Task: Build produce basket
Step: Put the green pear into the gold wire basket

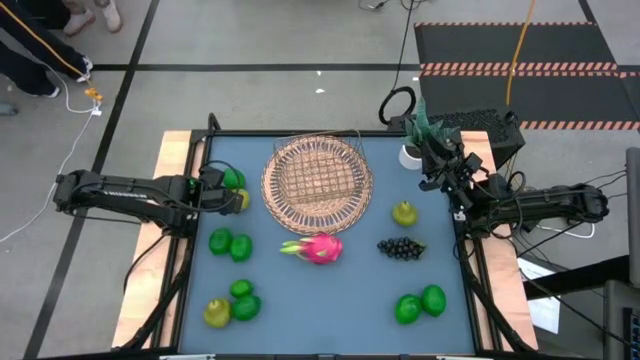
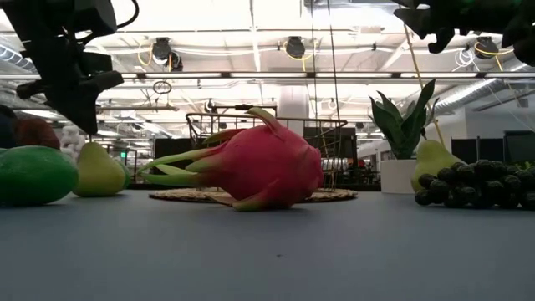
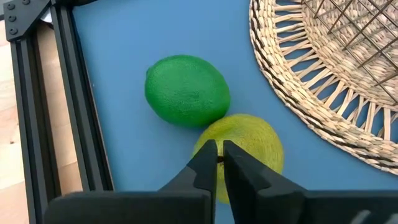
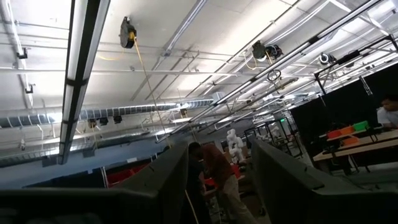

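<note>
Left gripper [image 3: 217, 163] above a yellow-green pear [image 3: 245, 149] beside a green lime [image 3: 186, 90], fingers nearly closed — gripping nothing. Basket [image 1: 317, 180] upper centre, holding no fruit. Right gripper [image 4: 219, 180] at upper right — fingers apart, pointing at the ceiling.

Blue table [image 1: 330, 290] w/ basket [image 1: 317, 180], produce [image 1: 318, 247], plant pot [image 1: 411, 156].

Two slim black arms [image 1: 125, 190], faint white lettering along the left one, black tapered fingers [image 3: 205, 168], matte wedge shapes, dark cables at right wrist [image 1: 460, 175]
</note>
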`<state>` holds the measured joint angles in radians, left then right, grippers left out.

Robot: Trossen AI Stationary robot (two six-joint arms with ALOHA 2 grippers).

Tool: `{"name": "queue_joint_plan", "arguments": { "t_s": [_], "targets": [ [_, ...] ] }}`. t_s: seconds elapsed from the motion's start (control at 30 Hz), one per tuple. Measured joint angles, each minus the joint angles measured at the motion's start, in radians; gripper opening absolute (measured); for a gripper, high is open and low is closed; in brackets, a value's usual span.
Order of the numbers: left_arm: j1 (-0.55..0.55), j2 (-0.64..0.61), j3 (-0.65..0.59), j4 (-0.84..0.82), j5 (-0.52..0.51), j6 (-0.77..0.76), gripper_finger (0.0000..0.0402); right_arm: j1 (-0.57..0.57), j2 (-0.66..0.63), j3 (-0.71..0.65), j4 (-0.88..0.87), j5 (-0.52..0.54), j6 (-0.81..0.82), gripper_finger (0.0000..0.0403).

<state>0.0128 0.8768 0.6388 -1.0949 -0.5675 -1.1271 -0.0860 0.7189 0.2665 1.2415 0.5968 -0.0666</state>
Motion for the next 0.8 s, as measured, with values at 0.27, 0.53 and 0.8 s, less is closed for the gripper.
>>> {"name": "queue_joint_plan", "arguments": {
  "t_s": [0.27, 0.53, 0.8],
  "targets": [
    [-0.003, 0.0, 0.0, 0.001, 0.011, 0.001, 0.0013, 0.0, 0.0, 0.0, 0.0, 0.0, -0.001, 0.0171],
    [-0.003, 0.0, -0.001, -0.001, 0.031, 0.004, 0.0044, 0.0, 0.0, 0.0, 0.0, 0.0, -0.001, 0.0171],
    [-0.003, 0.0, -0.001, -0.001, 0.025, 0.024, 0.0124, 0.0, 0.0, 0.0, 0.0, 0.0, 0.001, 0.0171]
  ]
}}
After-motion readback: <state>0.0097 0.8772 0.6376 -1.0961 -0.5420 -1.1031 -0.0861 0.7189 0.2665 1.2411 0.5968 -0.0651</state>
